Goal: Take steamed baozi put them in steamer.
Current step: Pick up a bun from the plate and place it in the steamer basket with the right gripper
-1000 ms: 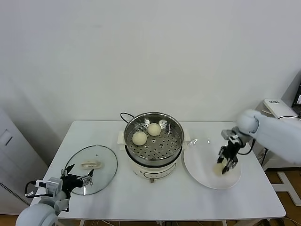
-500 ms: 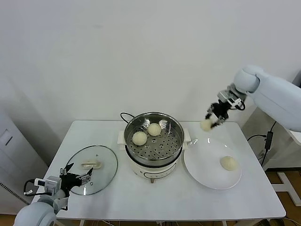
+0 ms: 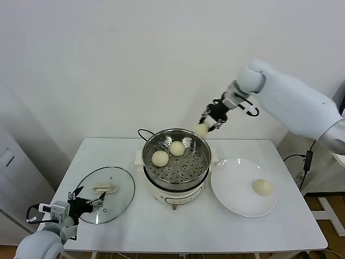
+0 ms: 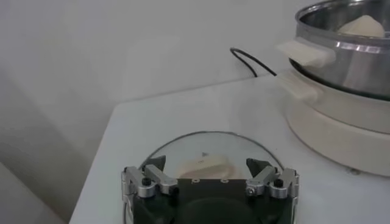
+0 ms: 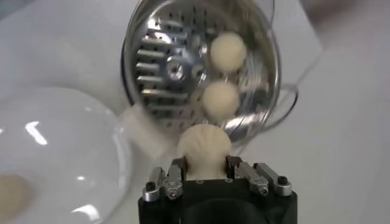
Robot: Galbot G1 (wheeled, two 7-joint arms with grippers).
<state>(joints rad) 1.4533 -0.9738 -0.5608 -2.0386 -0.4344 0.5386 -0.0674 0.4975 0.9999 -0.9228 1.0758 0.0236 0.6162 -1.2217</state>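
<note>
The steamer (image 3: 176, 184) stands mid-table, a shiny steel pot on a white base. Two baozi lie on its perforated tray (image 3: 184, 164), one on the left (image 3: 160, 158) and one further back (image 3: 177, 148). My right gripper (image 3: 205, 127) hangs above the pot's far right rim, shut on a third baozi (image 5: 203, 147); the pot (image 5: 261, 36) shows below it. Another baozi (image 3: 262, 186) rests on the white plate (image 3: 232, 189). My left gripper (image 3: 89, 204) stays open and empty low at the table's front left, over the glass lid (image 4: 210, 143).
The round glass lid (image 3: 110, 195) lies flat left of the steamer. A black cord (image 3: 143, 133) runs behind the pot. The table's front edge (image 3: 188, 249) is near the left gripper.
My right gripper lifted a baozi off the white plate and carried it up and leftward to above the steamer's rim. One baozi stayed on the plate. The left arm barely moved.
</note>
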